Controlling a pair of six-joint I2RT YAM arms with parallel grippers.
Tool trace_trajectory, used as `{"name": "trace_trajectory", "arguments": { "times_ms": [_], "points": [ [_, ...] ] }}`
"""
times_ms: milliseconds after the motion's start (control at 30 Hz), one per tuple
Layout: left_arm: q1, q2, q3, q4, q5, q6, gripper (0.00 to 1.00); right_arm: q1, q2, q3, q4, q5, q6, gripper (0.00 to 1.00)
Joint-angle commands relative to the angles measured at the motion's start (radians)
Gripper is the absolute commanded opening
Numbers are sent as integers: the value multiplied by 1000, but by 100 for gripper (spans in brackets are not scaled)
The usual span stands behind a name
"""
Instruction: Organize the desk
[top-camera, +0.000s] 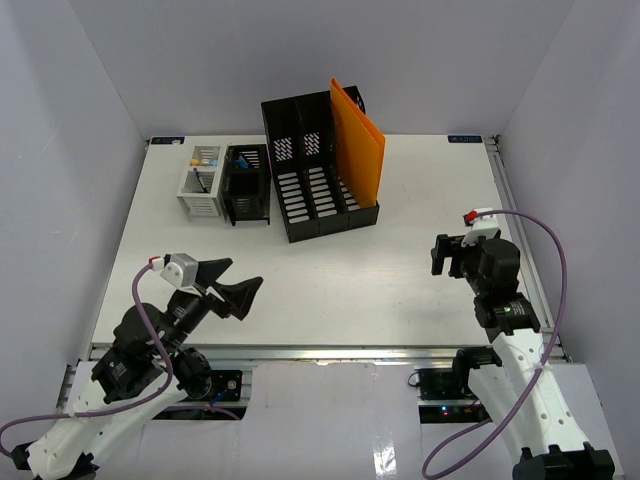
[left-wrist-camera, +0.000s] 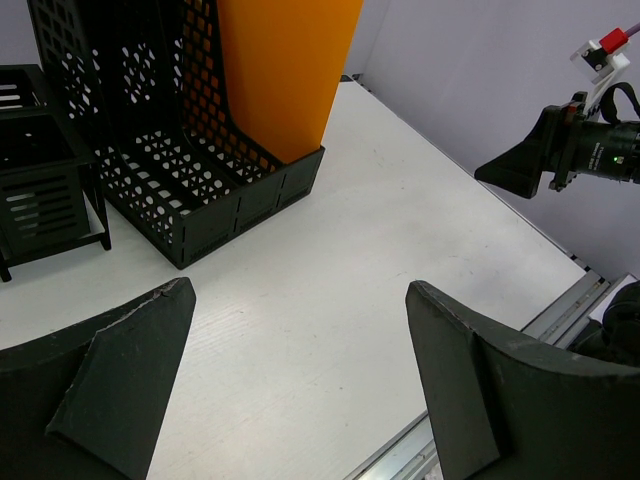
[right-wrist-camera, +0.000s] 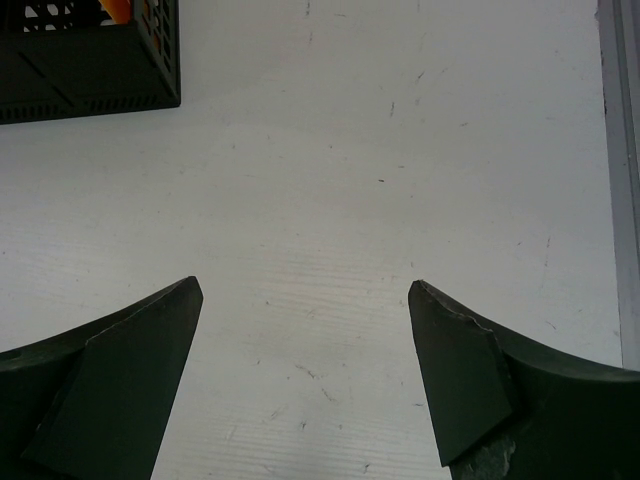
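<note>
The white desk has a metal rail along its front edge and pale grey walls around it. A black three-slot file rack stands at the back middle with an orange folder upright in its right slot; both also show in the left wrist view, rack and folder. My left gripper is open and empty above the front left of the desk; it shows in its own view. My right gripper is open and empty above the right side; its own view shows bare desk between the fingers.
A small black mesh organizer and a white pen holder with a few small items stand left of the rack. The rack's corner shows in the right wrist view. The desk's right edge rail runs close to the right gripper.
</note>
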Motion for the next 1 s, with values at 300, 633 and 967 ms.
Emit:
{"name": "trace_trajectory", "arguments": {
  "times_ms": [300, 633, 967],
  "points": [
    [-2, 23, -1, -7, 15, 1, 98, -11, -8, 3, 46, -18, 16, 90],
    [-2, 19, -4, -7, 16, 1, 98, -17, -10, 6, 44, -15, 45, 90],
    [-2, 14, -4, -7, 16, 1, 98, -26, -18, 6, 42, -18, 43, 90]
  ]
}}
